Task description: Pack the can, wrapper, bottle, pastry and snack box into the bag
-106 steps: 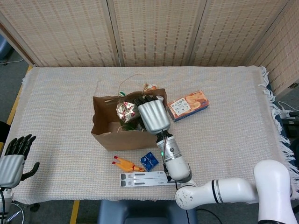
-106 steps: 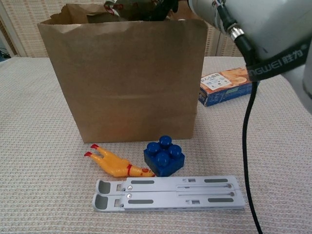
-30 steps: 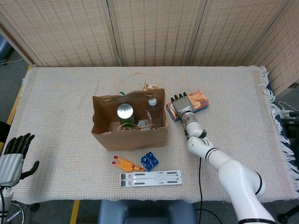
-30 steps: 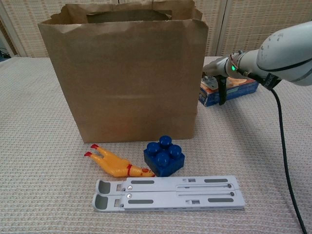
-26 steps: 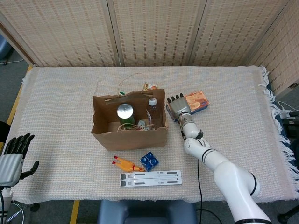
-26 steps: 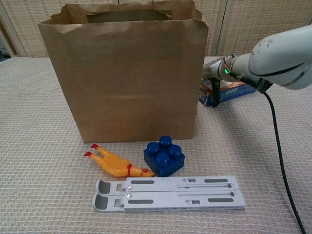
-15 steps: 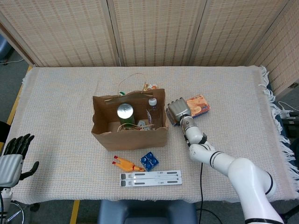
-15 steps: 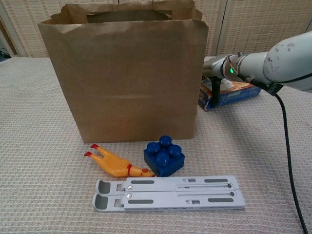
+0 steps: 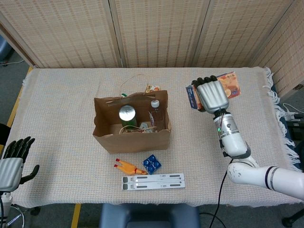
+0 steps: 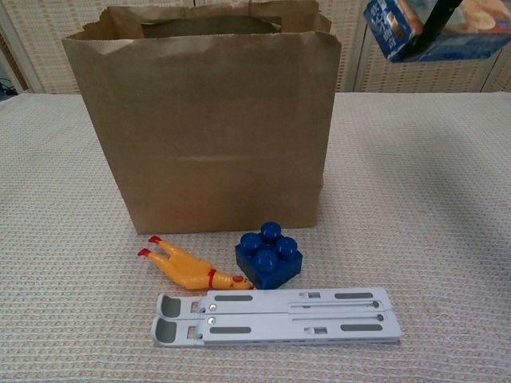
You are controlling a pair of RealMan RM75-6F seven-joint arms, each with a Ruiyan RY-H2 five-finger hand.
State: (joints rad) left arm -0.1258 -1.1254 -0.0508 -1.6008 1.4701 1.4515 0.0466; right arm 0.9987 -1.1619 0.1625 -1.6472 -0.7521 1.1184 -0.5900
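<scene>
The brown paper bag (image 9: pixel 128 137) (image 10: pixel 207 128) stands open in the middle of the table. Inside it I see the can's silver top (image 9: pixel 127 113), a clear bottle (image 9: pixel 154 107) with a white cap, and crinkled items low down that I cannot tell apart. My right hand (image 9: pixel 212 96) is raised to the right of the bag and grips the orange and blue snack box (image 9: pixel 230 84) (image 10: pixel 435 30) in the air, at about bag height. Dark fingers (image 10: pixel 432 22) wrap the box. My left hand (image 9: pixel 11 162) hangs off the table's front left corner, fingers apart, holding nothing.
In front of the bag lie a yellow rubber chicken (image 9: pixel 128 167) (image 10: pixel 192 270), a blue toy block (image 9: pixel 151 164) (image 10: pixel 269 254) and a grey folding stand (image 9: pixel 152 181) (image 10: pixel 275 317). A small colourful item (image 9: pixel 152 88) with a thin cord sits behind the bag.
My right hand closed on the snack box beside the bag, then lifted it up and to the right off the table. The left hand has stayed put.
</scene>
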